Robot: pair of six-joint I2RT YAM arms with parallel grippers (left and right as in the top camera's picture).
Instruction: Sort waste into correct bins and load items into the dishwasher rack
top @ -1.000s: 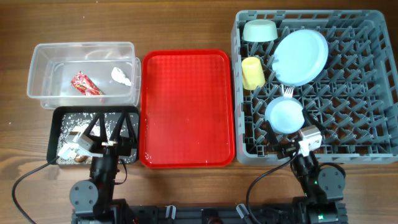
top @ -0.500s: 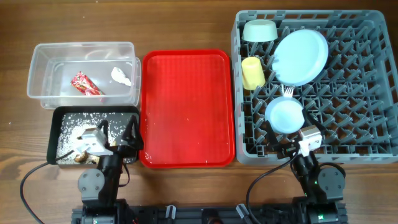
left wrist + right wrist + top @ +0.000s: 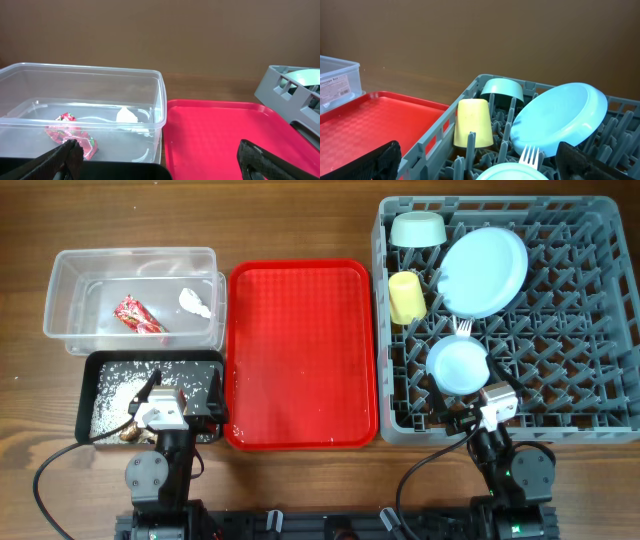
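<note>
The clear tub (image 3: 60, 275) holds the red wrapper (image 3: 137, 315) and the white tissue scrap (image 3: 195, 302); both also show in the left wrist view, the wrapper (image 3: 70, 135) and the tissue (image 3: 127, 115). The black tray (image 3: 92, 365) holds rice grains (image 3: 110, 395). The grey rack (image 3: 600, 320) holds the light-blue plate (image 3: 483, 272), yellow cup (image 3: 405, 297), green bowl (image 3: 417, 228), small blue bowl (image 3: 458, 365) and a white fork (image 3: 463, 327). My left gripper (image 3: 180, 395) is open and empty over the tray's near right corner. My right gripper (image 3: 470, 415) is open and empty at the rack's near edge.
The red serving tray (image 3: 300, 355) lies between the bins and the rack, bare but for a few specks. In the right wrist view the cup (image 3: 473, 122), plate (image 3: 560, 120) and fork (image 3: 530, 156) stand among the rack's pegs.
My left arm has moved lower and turned over the black tray. The right arm has not moved.
</note>
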